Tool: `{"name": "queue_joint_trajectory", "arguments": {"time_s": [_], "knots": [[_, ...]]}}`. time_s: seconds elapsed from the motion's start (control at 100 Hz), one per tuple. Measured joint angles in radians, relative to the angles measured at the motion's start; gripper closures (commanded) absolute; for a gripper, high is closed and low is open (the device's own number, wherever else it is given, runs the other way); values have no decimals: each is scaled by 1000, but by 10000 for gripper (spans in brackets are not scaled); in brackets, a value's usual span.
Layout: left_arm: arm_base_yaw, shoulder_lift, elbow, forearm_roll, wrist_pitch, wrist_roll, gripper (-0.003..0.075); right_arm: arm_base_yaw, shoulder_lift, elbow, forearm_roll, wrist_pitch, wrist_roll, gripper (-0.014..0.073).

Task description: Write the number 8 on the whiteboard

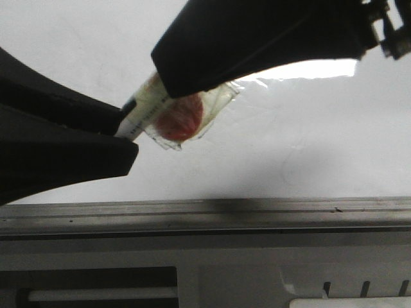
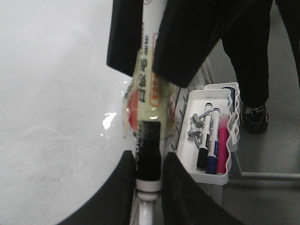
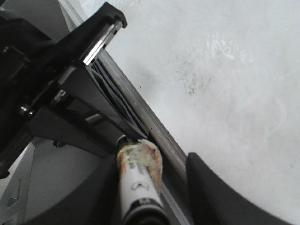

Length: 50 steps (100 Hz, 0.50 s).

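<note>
Over the whiteboard (image 1: 308, 128), both grippers, left (image 2: 149, 173) and right (image 3: 154, 187), clamped one pen (image 2: 149, 112); opposing pulls could twist it loose.

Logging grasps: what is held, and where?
Left claw grips the marker by its black cap end; the right claw surrounds its barrel, grip unclear.

You can read little here. The marker (image 2: 149, 93) held between the left jaws carries a column of black characters down its white barrel, which look like Korean Hangul. Beside that runs an orange boxed label, too blurred to make out. In the right wrist view the same marker (image 3: 136, 180) shows only faint, unreadable print near the jaws.
</note>
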<state>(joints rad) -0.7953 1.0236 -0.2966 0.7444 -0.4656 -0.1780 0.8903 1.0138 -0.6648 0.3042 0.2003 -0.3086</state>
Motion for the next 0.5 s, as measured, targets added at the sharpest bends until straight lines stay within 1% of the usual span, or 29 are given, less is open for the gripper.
{"name": "queue_joint_trajectory", "arguments": {"time_s": [0.04,0.12,0.17,0.2,0.25,0.3,0.37,0.42,0.5], "knots": [[0,0,0,0,0,0,741,0,4,0,1,0,0,438],[0,0,0,0,0,0,737,2,8,0,5,-1,0,579],[0,2,-1,0,2,0,710,6,8,-2,16,-1,0,662],[0,2,-1,0,4,4,678,9,8,-3,25,2,0,663],[0,2,-2,2,6,9,596,13,8,-4,38,4,0,663],[0,2,-2,0,6,9,477,13,8,-5,42,4,0,663],[0,2,-2,-1,4,9,343,11,9,-5,40,6,0,663],[0,2,-2,-1,2,7,294,9,9,-5,38,1,2,663],[0,0,-2,-1,0,-28,295,9,9,-5,38,-6,2,663]]}}
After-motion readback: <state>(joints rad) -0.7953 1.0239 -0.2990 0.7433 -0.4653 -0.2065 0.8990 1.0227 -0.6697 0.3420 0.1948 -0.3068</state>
